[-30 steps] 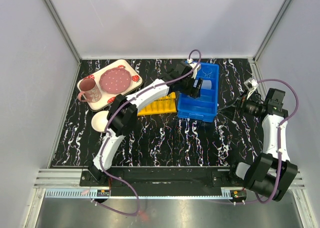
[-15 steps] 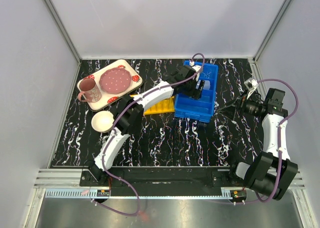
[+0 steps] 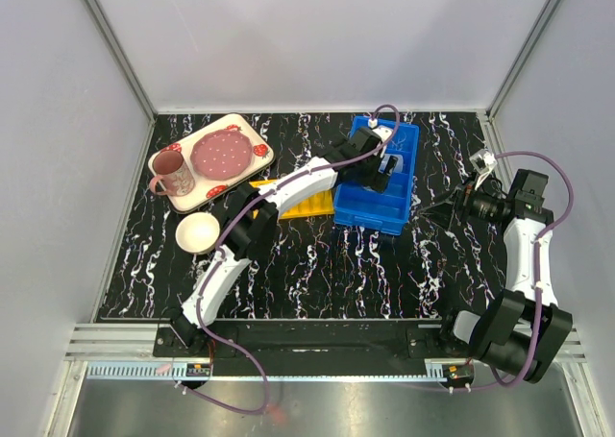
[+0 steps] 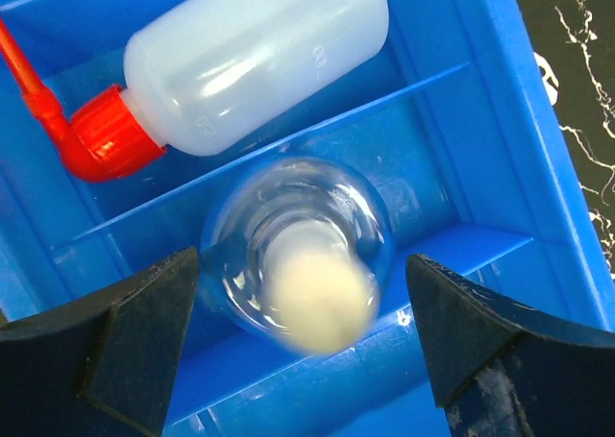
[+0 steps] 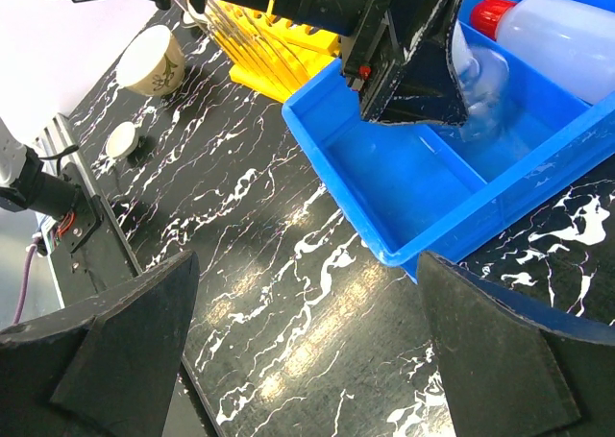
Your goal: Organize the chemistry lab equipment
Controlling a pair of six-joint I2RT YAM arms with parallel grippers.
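Top external view, read L to R: the strawberry tray [image 3: 252, 134] w/ pink mug [image 3: 176, 173] and plate [image 3: 222, 153] is seen far L. The white bowl [image 3: 199, 232] sits nearer the arms, then the yellow rack [image 3: 309, 205], then the blue bin [image 3: 377, 216] just beside the rack's R end. The L gripper [image 3: 382, 164] is held over the bin's middle. The R gripper [image 5: 307, 264] is parked well apart at the R edge, spread wide, nothing btwn its fingers.

In the L wrist view the flask [image 4: 235, 221] is found directly under the L gripper, upright in the middle compt., long axis pointed straight at the camera (stopper blurred). The L fingers [image 4: 115, 331] are spread either side of it. Blue is seen btwn glass and the R-hand finger, so it's judged not pinched, though the other side is too close to call. The squeeze bottle [image 4: 259, 58] is laid on its side in the next compt., a divider btwn.

The next move is judged a straight lift-off by the L arm, the nearer one; w/ any sideways drift the neck could be clipped. The small dish [image 5: 122, 139] lies on the table near the bowl. Test tubes can't be made out.
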